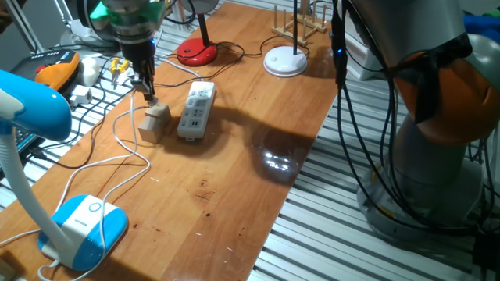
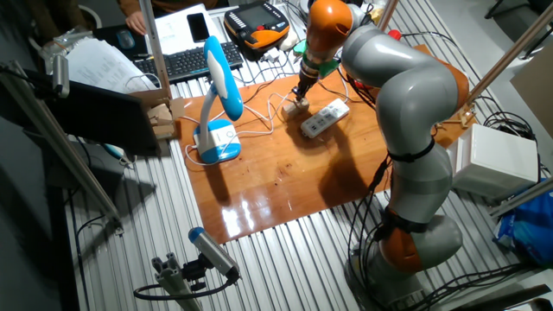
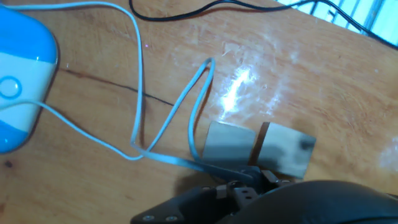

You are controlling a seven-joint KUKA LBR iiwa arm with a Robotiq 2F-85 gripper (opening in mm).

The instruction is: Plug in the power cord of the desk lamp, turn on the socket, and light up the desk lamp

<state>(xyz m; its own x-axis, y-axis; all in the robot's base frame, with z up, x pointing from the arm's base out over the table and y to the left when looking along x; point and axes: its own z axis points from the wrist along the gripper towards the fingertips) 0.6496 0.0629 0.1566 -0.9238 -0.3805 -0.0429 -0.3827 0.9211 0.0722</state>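
Note:
The desk lamp has a light-blue and white base (image 1: 86,226) at the table's near left and a blue head (image 1: 35,105); it also shows in the other fixed view (image 2: 218,142) and the hand view (image 3: 18,81). Its white power cord (image 1: 131,156) loops across the wood (image 3: 140,93) and ends under my fingers. My gripper (image 1: 148,95) points straight down onto the tan wooden block (image 1: 155,122), its fingers close together where the cord ends; the plug itself is hidden by them. The white socket strip (image 1: 197,109) lies just right of the block, apart from it (image 2: 324,119).
A red round-based lamp (image 1: 196,51) with a black cable and a white disc-based lamp (image 1: 285,61) stand at the back. A wooden rack (image 1: 301,22) is behind them. Tools and a pendant (image 1: 58,72) lie off the left edge. The table's right edge (image 1: 305,156) drops to metal slats.

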